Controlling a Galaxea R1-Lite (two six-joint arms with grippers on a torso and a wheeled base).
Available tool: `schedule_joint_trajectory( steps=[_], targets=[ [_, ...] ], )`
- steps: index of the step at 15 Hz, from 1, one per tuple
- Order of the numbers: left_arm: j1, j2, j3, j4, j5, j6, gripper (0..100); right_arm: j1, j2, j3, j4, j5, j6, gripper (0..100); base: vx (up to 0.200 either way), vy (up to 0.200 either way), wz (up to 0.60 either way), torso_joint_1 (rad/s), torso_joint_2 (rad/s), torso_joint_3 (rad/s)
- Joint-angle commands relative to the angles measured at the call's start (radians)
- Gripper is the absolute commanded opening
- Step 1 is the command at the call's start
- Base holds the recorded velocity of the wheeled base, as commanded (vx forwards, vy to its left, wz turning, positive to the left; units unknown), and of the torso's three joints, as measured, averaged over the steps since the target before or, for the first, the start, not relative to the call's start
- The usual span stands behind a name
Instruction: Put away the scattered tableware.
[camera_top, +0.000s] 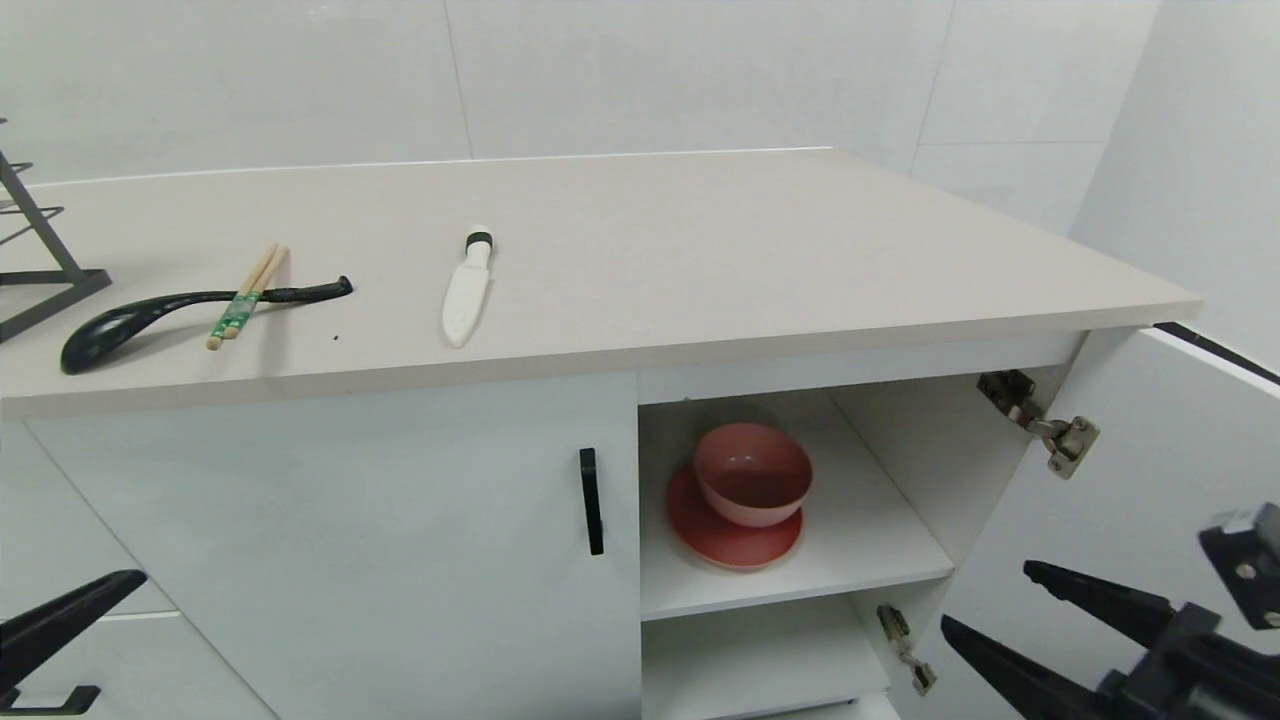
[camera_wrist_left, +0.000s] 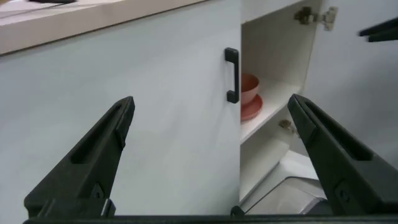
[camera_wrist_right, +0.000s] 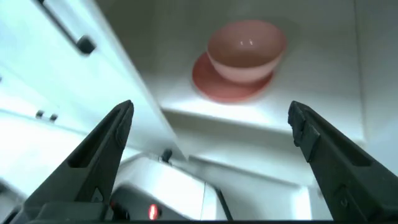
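Observation:
On the counter (camera_top: 700, 260) lie a black ladle (camera_top: 150, 315), a pair of wooden chopsticks (camera_top: 245, 297) resting across its handle, and a cream knife (camera_top: 468, 290) in a sheath. Inside the open cabinet a pink bowl (camera_top: 752, 473) (camera_wrist_right: 247, 48) sits on a red plate (camera_top: 735, 535) (camera_wrist_right: 233, 87) on the upper shelf (camera_top: 870, 540). My right gripper (camera_top: 990, 625) (camera_wrist_right: 208, 134) hangs open and empty in front of the cabinet, below the shelf. Low at the left, my left gripper (camera_wrist_left: 211, 124) is open and empty, facing the closed door.
The right cabinet door (camera_top: 1150, 470) stands swung open beside my right arm. The left door (camera_top: 400, 540) is closed, with a black handle (camera_top: 592, 500) (camera_wrist_left: 231, 74). A dark wire rack (camera_top: 40, 260) stands at the counter's far left. A lower shelf (camera_top: 760, 660) sits beneath the dishes.

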Motion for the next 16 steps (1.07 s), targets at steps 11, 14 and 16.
schedule_joint_trajectory(
  steps=[11, 14, 16],
  targets=[
    [0.143, -0.437, 0.001, 0.384, -0.006, -0.182, 100, -0.335, -0.627, -0.092, 0.477, 0.023, -0.106, 100, 0.000, 0.000, 0.00, 0.000, 0.00, 0.000],
    [0.143, -0.437, 0.001, 0.485, 0.008, -0.114, 100, -0.395, -0.679, -0.142, 0.566, 0.074, -0.129, 100, 0.000, 0.000, 0.00, 0.000, 0.00, 0.000],
    [0.143, -0.438, 0.001, 0.568, 0.015, -0.050, 100, -0.398, -0.679, -0.153, 0.565, 0.077, -0.129, 100, -0.200, 0.000, 0.00, 0.002, 0.00, 0.000]
  ],
)
